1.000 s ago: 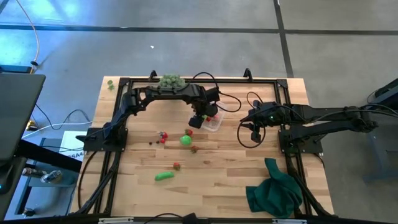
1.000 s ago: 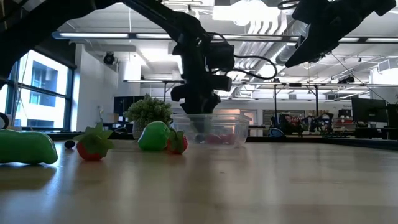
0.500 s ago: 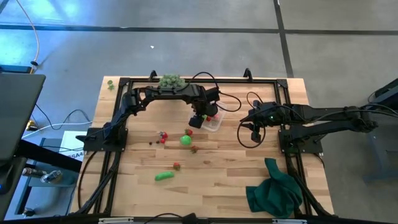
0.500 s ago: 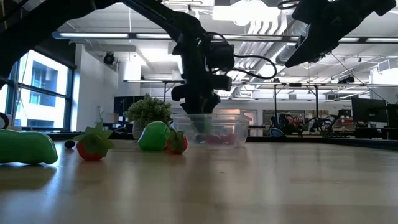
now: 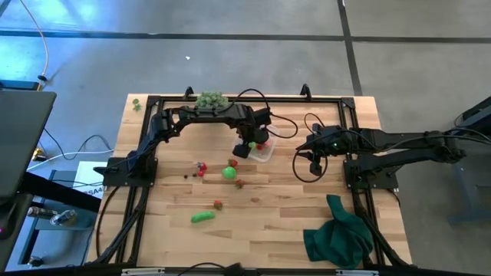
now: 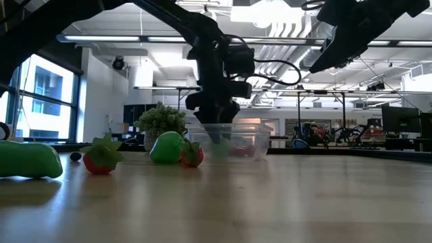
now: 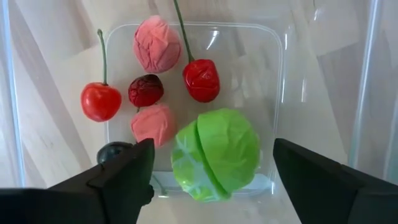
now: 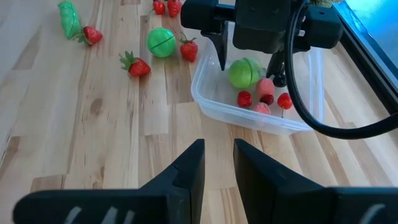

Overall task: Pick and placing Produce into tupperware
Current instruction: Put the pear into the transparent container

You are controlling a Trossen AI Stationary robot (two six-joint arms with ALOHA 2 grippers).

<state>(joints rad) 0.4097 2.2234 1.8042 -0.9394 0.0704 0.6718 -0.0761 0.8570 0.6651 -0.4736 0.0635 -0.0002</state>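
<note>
Your left gripper (image 7: 211,180) hangs over the clear tupperware (image 8: 214,104), jaws spread wide and holding nothing; the green sprout-like ball (image 7: 216,154) sits free between the fingers (image 7: 121,177) on the container floor. Count what you have inside the tub through the left wrist view: one green ball, two red cherries with stems (image 7: 99,101), two pink raspberry-like pieces (image 7: 156,44), one dark red berry (image 7: 145,90) and one dark blue berry (image 7: 115,152) partly hidden behind a finger. That makes seven pieces in the tupperware.

On the wooden table (image 5: 268,222) outside the tub, your right wrist view shows one bright green round piece (image 8: 161,42), three strawberries near it (image 8: 135,65), two more small red pieces at the far edge, and one green oblong piece (image 8: 68,17). In the high view the oblong one (image 5: 202,217) lies well apart from the tub, nearer the front of the table, with a small red piece just beside it.

One leafy green potted plant stands at the back rail, and one dark green cloth (image 5: 337,234) lies crumpled at the table's front right corner.

Your right gripper (image 8: 216,163) waits beside the tupperware, raised off the table, its two fingers standing a narrow gap apart with nothing between them
</note>
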